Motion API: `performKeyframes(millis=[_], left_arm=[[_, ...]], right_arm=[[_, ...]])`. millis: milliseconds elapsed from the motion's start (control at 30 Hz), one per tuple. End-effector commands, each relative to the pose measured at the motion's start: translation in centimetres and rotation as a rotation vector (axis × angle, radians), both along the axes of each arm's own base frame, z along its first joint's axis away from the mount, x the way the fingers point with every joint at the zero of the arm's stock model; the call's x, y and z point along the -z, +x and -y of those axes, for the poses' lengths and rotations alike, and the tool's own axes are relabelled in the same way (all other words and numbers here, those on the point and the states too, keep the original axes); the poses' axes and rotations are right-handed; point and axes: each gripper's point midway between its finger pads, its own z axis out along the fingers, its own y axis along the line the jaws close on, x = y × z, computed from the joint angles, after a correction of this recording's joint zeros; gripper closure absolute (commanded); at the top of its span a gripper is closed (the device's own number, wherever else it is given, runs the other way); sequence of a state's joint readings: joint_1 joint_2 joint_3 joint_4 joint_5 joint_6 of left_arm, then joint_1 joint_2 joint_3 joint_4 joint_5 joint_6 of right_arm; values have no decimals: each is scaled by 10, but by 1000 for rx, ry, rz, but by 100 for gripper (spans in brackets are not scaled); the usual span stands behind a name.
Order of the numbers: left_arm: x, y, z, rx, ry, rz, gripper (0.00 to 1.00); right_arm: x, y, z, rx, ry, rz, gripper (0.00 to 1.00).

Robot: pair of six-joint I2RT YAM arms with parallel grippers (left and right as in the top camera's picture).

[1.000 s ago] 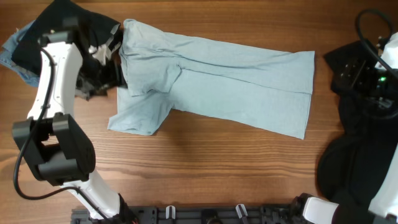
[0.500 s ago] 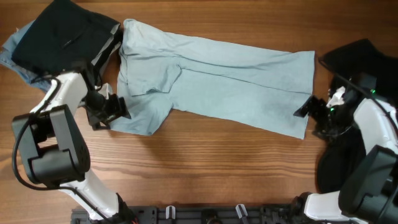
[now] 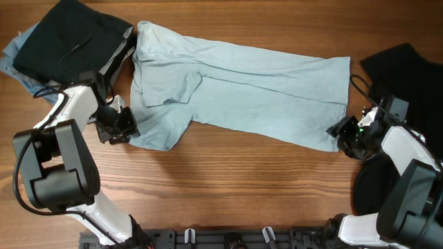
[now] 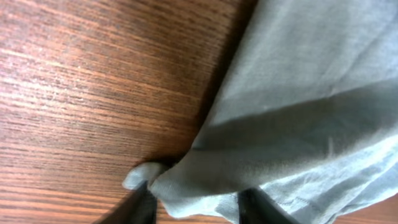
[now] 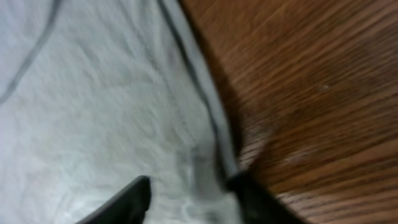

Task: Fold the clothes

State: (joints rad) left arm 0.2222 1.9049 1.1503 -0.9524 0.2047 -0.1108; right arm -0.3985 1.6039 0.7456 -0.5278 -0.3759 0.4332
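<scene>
Pale blue-grey T-shirt: flat across wooden table, folded lengthwise, sleeve end left, hem right. Left gripper: closing on bunched sleeve corner. Right gripper: fingers astride hem corner, cloth between them; cannot tell if pinched. Dark garment pile: table's far-left corner. Black garment: right edge.

A wooden bench fills the overhead view from edge to edge. Its top is a warm reddish-brown, with fine darker grain running lengthwise, left to right. The light is soft and even, and the shadows on the wood are faint and short. Close up in the wrist views, the grain shows as thin dark streaks on a slightly glossy finish, with a paler sheen in places. Along the near edge runs a black rail carrying a few pale clips.
</scene>
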Motion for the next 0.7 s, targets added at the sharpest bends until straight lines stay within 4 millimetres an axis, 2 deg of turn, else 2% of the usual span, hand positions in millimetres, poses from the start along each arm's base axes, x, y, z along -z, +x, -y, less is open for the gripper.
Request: performKeyframes(millis=[0, 33, 100, 200, 400, 467, 567, 633, 667], left_arm=[[4, -15, 6, -7, -23, -57, 96], [3, -23, 8, -14, -31, -95, 96], [-2, -40, 11, -26, -45, -167, 96], [-11, -58, 16, -27, -61, -243, 96], [-29, -75, 19, -29, -68, -293, 96], [-40, -83, 17, -22, -49, -308, 96], [-56, -90, 16, -19, -32, -298, 96], [-67, -92, 16, -24, -25, -271, 96], [-70, -91, 16, -33, -18, -255, 96]], right_arm=[[23, -24, -7, 9, 15, -105, 87], [20, -25, -6, 13, 19, -114, 96], [15, -30, -2, 32, 15, -143, 96], [2, -45, 16, 96, -44, -215, 96], [-20, -59, 31, 120, -128, -231, 96], [-24, -62, 38, 128, -175, -236, 96], [-26, -62, 38, 94, -188, -223, 96], [-26, -64, 37, 78, -188, -227, 93], [-26, -64, 37, 62, -191, -225, 83]])
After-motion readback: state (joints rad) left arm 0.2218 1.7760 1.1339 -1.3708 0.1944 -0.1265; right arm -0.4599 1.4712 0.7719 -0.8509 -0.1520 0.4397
